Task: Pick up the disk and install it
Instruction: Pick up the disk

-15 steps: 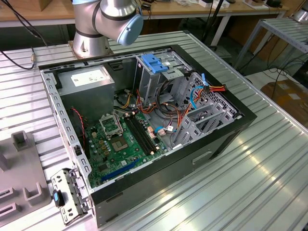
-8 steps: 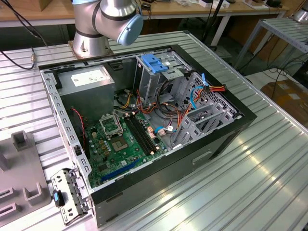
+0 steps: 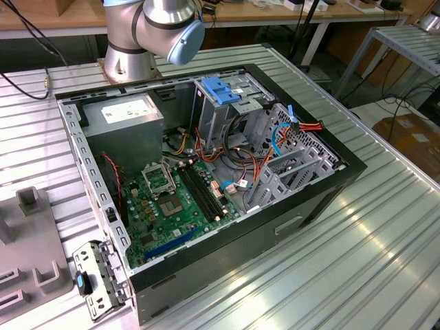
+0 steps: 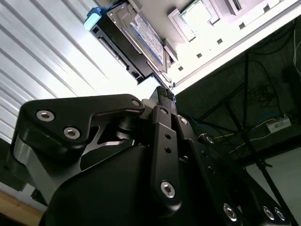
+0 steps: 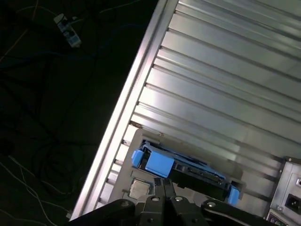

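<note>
Gripper fingers sit pressed together in both wrist views, with nothing held between them. Their tips are above the single disk, though I cannot tell whether they touch it. The disk stands upright on a grey plate near the edge of the ribbed metal bench. Its label faces sideways, and it has two blue rails, one along each side. One small silver square part rests on the same plate, just beside the disk. Past the bench edge is a dark floor with loose cables. In the exterior view, one metal bracket with a blue clip sits at the near corner of one open computer case that stands on the bench. One grey moulded tray lies at the exterior view's left. Inside the case are one green circuit board, one grey power box and one metal drive cage with a blue top. Behind the case stands the base of the one arm.
</note>
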You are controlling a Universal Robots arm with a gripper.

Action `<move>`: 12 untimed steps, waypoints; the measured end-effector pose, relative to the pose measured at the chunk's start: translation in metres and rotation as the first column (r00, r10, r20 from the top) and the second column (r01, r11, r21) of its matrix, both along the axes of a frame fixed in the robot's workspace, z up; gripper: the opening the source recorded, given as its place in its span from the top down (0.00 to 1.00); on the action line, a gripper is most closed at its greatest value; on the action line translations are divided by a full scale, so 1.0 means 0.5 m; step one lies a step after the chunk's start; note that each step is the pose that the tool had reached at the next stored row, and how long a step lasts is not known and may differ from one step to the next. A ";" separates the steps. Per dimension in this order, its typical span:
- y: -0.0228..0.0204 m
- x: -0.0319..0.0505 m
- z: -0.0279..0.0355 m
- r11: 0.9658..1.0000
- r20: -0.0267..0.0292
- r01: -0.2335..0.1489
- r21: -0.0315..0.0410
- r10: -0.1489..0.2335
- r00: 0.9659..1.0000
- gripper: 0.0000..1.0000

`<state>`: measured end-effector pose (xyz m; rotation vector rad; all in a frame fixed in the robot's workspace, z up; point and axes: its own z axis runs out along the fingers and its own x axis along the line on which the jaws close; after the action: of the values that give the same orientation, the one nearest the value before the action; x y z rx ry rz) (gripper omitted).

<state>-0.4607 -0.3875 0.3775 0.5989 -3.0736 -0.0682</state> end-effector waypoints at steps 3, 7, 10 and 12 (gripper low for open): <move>0.0000 0.000 0.000 0.999 0.000 -0.046 0.000 0.046 0.999 0.89; 0.0000 0.000 0.000 0.995 0.000 -0.105 0.000 0.105 0.995 0.89; 0.0000 0.000 0.000 0.990 0.000 -0.140 0.000 0.140 0.990 0.89; 0.0000 0.000 0.000 0.985 0.000 -0.173 0.000 0.173 0.985 0.89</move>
<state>-0.4606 -0.3875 0.3775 0.8631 -3.0063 -0.0667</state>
